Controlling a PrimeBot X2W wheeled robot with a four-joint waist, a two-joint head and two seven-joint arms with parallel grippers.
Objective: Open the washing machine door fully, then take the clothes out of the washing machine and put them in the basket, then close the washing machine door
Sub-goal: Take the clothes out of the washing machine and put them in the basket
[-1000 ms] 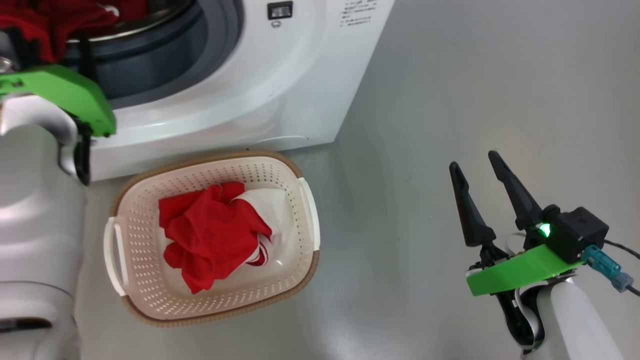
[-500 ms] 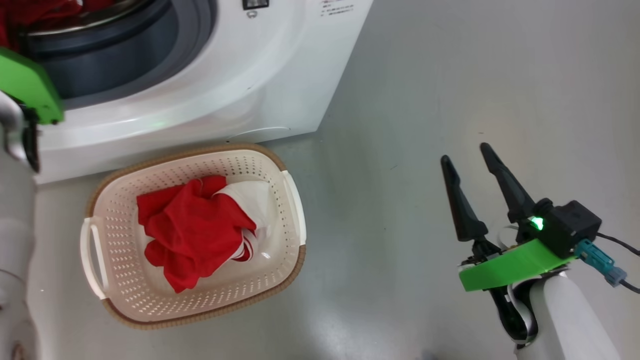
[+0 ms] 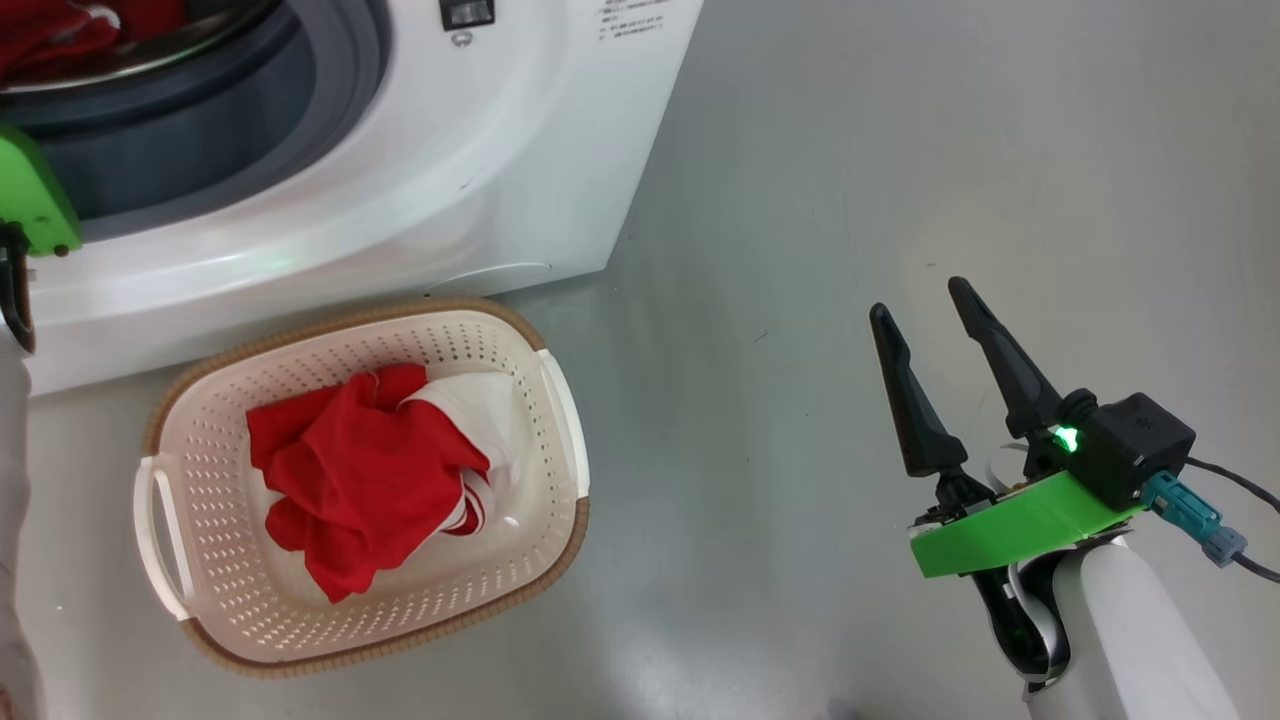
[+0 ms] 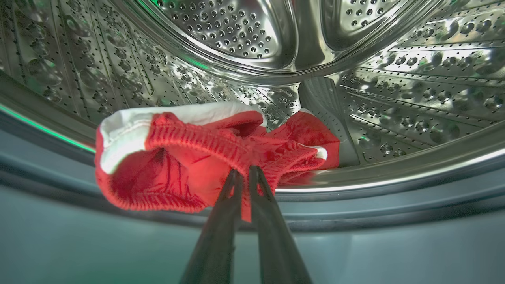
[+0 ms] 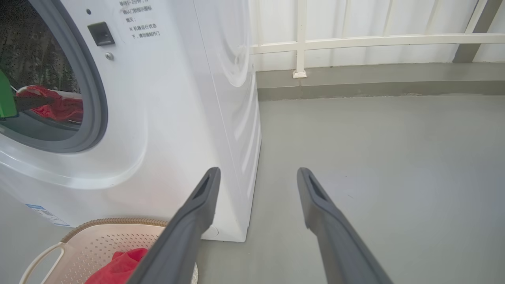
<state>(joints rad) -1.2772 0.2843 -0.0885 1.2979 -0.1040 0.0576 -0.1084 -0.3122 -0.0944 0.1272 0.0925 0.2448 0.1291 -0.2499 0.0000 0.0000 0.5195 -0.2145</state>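
Observation:
The washing machine stands with its round opening uncovered; its door is out of view. Inside the steel drum lies a red garment with white trim, part of the clothes. In the left wrist view my left gripper is shut on a fold of that garment at the drum's mouth. More red and white clothes lie bunched in the basket on the floor in front of the machine. My right gripper hangs open and empty over bare floor, well to the right of the basket.
The grey floor spreads to the right of the machine. A white railing and a low kerb run along the far wall. The basket's far rim sits just below the machine's right corner.
The whole head picture has slid to the left, so the camera has moved. Less of my left arm shows at the left edge. The right gripper stays open in the same pose.

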